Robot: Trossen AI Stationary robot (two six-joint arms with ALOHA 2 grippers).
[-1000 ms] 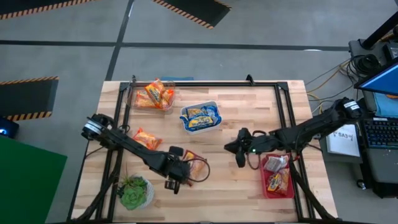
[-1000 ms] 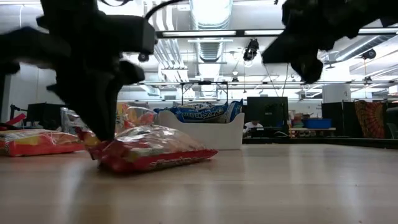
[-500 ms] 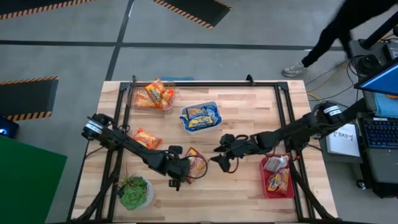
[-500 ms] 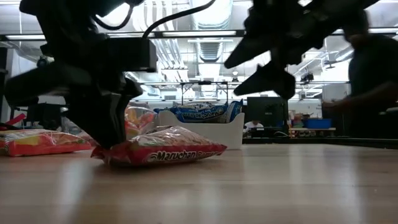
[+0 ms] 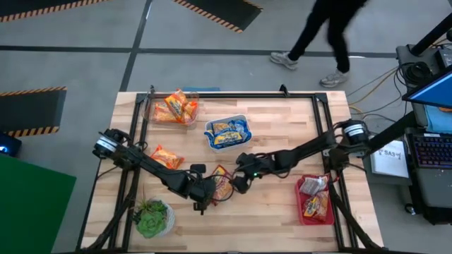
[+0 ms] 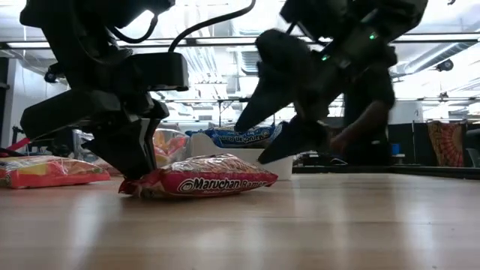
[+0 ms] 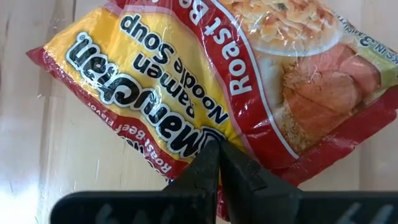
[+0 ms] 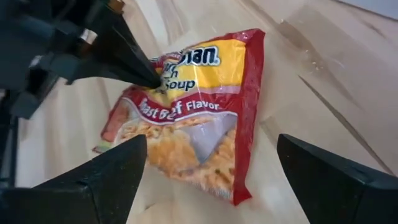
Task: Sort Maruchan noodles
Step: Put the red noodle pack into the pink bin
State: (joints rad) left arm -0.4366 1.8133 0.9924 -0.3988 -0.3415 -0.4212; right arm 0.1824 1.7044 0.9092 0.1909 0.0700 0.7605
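Observation:
A red Maruchan packet [image 5: 223, 185] lies flat on the table near its middle front; it also shows in the low view [image 6: 199, 184]. My left gripper [image 5: 210, 192] is shut, with its tips at the packet's left long edge [image 7: 217, 146]. My right gripper [image 5: 239, 182] is open, just right of and above the packet, with its fingers spread wide on either side [image 8: 211, 149] and touching nothing. An orange packet [image 5: 166, 156] lies flat on the table further left. My left gripper pinches the red packet at its long red-bordered edge [image 7: 198, 144], near the middle of that edge, between its two fingertips. The fingers slant down from the table's left and lie across the edge. The packet rests flat on the table.
A clear bin of orange packets [image 5: 151, 113] stands at the far left, a white bin of blue packets [image 5: 210, 138] at the far middle, and a pink bin of red packets [image 5: 302, 212] at the front right. A potted plant [image 5: 152, 219] stands front left. A person walks past the far edge.
My right gripper has gone toward the table's left and down, to just beside the red packet. My left gripper has come down a little, and the packet's raised left end has sunk, so it now lies flat. A person has walked in behind the table.

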